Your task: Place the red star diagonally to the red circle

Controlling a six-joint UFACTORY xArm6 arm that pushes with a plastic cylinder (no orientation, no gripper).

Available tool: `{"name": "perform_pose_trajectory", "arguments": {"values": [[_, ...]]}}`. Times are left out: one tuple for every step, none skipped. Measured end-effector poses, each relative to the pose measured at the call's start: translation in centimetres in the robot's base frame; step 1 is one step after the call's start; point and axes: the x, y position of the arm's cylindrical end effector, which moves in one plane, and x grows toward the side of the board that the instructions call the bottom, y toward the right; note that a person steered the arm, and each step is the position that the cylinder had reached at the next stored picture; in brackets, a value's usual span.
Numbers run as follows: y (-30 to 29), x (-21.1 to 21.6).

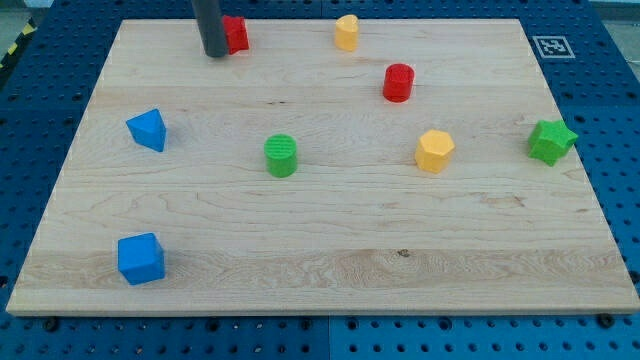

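The red star point(235, 33) lies near the view's top left of the wooden board, partly hidden by my rod. My tip point(215, 54) is at the star's left side, touching or nearly touching it. The red circle point(398, 82) is a short red cylinder to the right of and below the star, in the upper middle right of the board.
A yellow block point(346, 32) sits at the top centre. A yellow hexagon point(434, 150) and a green star point(551, 141) are at the right. A green cylinder point(281, 155) is central. A blue triangular block point(148, 129) and a blue cube point(140, 259) are at the left.
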Motion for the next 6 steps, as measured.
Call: {"name": "perform_pose_trajectory", "arguments": {"values": [[0.5, 2.3], [0.5, 3.0], [0.5, 3.2], [0.5, 3.2], [-2.0, 1.5], [-4.1, -3.4]]}}
